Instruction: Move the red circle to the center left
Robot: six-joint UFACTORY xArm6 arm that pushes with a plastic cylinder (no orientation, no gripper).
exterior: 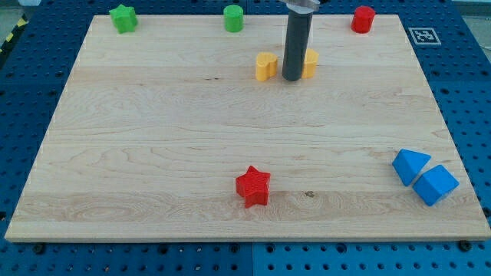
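Note:
The red circle [363,18] sits near the board's top edge, toward the view's right. My tip [292,78] rests on the board left of and below it, well apart from it. The rod stands between two yellow blocks: one [265,67] just to its left, the other [309,64] partly hidden behind it on its right.
A green star [123,18] lies at the top left and a green cylinder [233,18] at the top middle. A red star [253,186] lies at the bottom middle. Two blue blocks [410,166] [435,184] touch at the bottom right. The wooden board [153,138] ends on a blue pegboard.

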